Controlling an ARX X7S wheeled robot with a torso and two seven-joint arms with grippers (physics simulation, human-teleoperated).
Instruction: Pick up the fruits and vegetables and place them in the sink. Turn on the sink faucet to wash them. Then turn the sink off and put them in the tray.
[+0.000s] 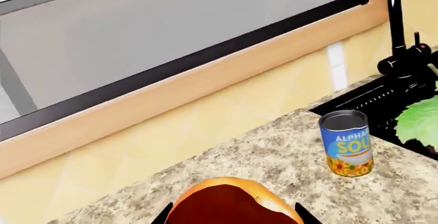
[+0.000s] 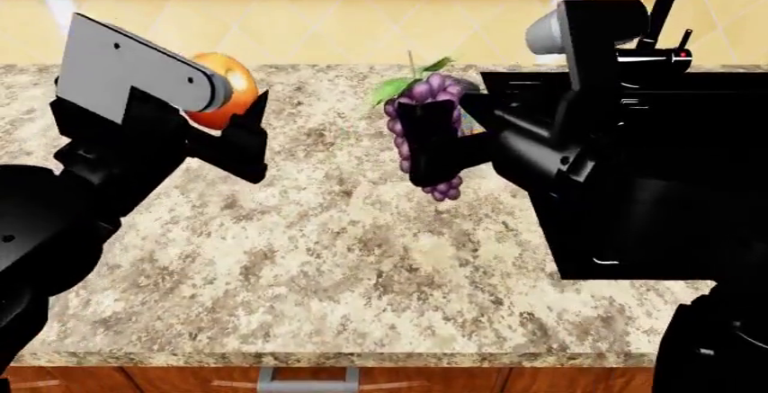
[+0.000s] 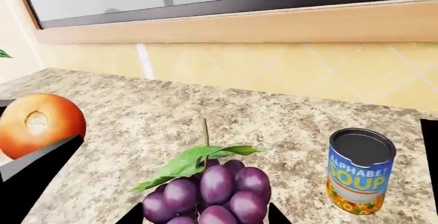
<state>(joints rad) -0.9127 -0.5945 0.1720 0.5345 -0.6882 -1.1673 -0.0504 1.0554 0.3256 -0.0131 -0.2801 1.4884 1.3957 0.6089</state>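
Two arms hang above the speckled granite counter [image 2: 336, 258], each gripping produce clear of its surface. The black sink [image 1: 373, 98] lies at the counter's right end, the faucet [image 1: 400, 39] upright behind it. The right gripper [image 2: 430, 152] pinches the grape bunch [image 2: 430, 132]; the left gripper [image 2: 246, 137] clamps the orange-red fruit [image 2: 230, 87]. A soup can [image 3: 359, 170] stands just beside the sink.

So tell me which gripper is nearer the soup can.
Right. The right gripper, shut on the grape bunch, hangs just in front of the soup can. The left gripper, holding the round fruit, is farther off along the counter, away from the sink.
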